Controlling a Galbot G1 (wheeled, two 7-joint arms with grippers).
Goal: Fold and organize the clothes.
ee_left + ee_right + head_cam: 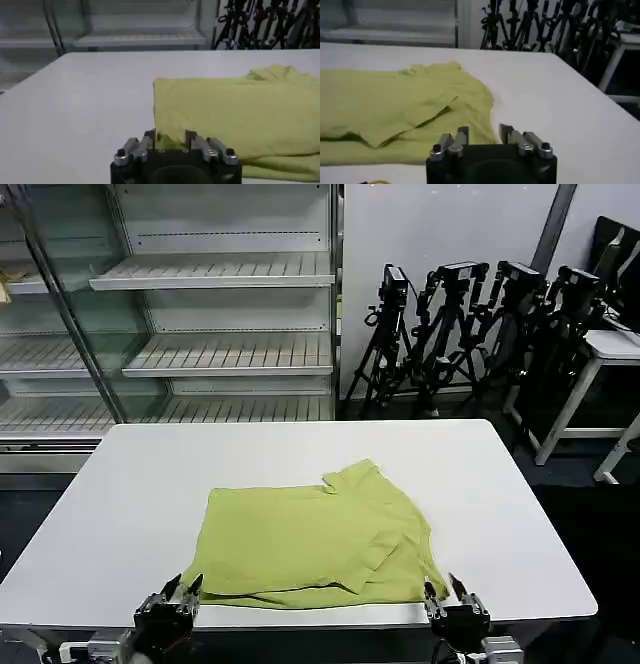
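Left gripper (182,592) at seven o'clock, right gripper (446,594) at five, jaws parted, empty, each flanking a near corner of the partly folded T-shirt (310,539) mid-table (130,484), likely set to pinch the hem.

We see the lime yellow-green T-shirt (315,539) lying flat and partly folded, plain side up, in the lower centre of the frame, one sleeve bunched at its upper right.

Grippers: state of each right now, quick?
Left end effector: open, empty, at the near left corner of the shirt.
Right end effector: open, empty, at the near right corner.
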